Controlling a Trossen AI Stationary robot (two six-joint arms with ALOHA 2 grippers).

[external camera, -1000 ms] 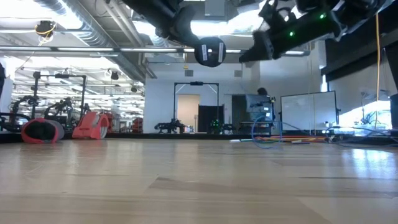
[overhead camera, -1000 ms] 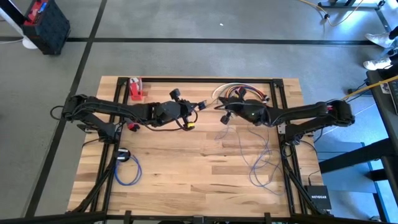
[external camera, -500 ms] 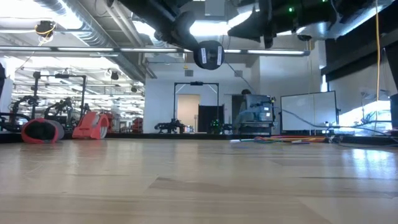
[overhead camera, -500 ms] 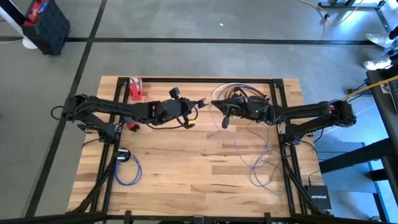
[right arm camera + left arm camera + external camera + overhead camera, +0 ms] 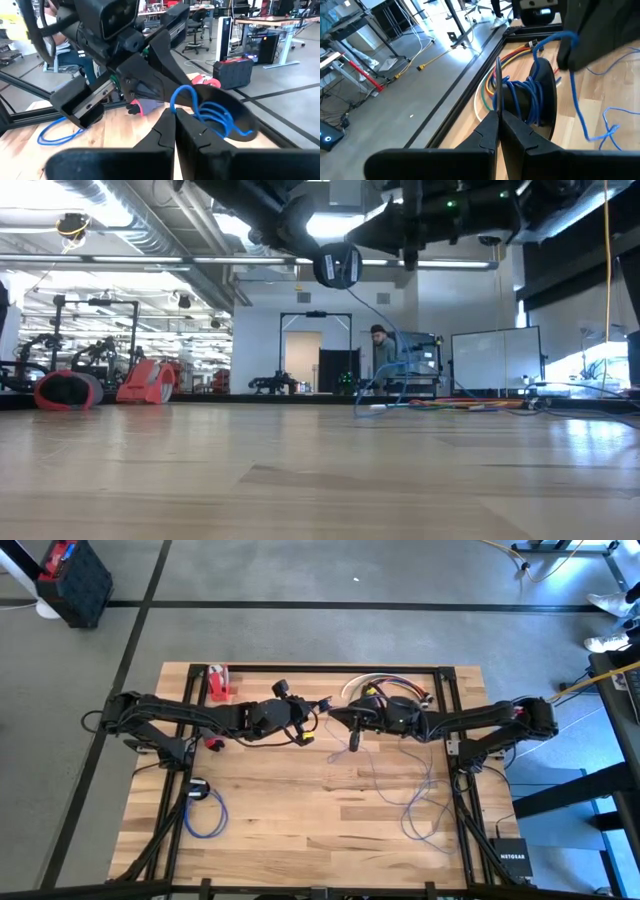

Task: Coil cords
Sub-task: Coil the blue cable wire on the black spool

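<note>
Meeting mid-table, left tool [image 5: 322, 706] pinched shut on a spool, blue cord [image 5: 420, 795] wound around it, right tool [image 5: 336, 716] shut.

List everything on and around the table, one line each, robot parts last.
blue cord: one, blue, loose on the table's right half, its end pinched in the right pincer's fingers
coiled blue cord: one, blue, front-left of table
cord bundle: several, red, orange, white, back edge
red object: one, back-left
table: one, wood
left pincer: shut, centre back
right pincer: shut on blue cord, facing the left pincer
</note>
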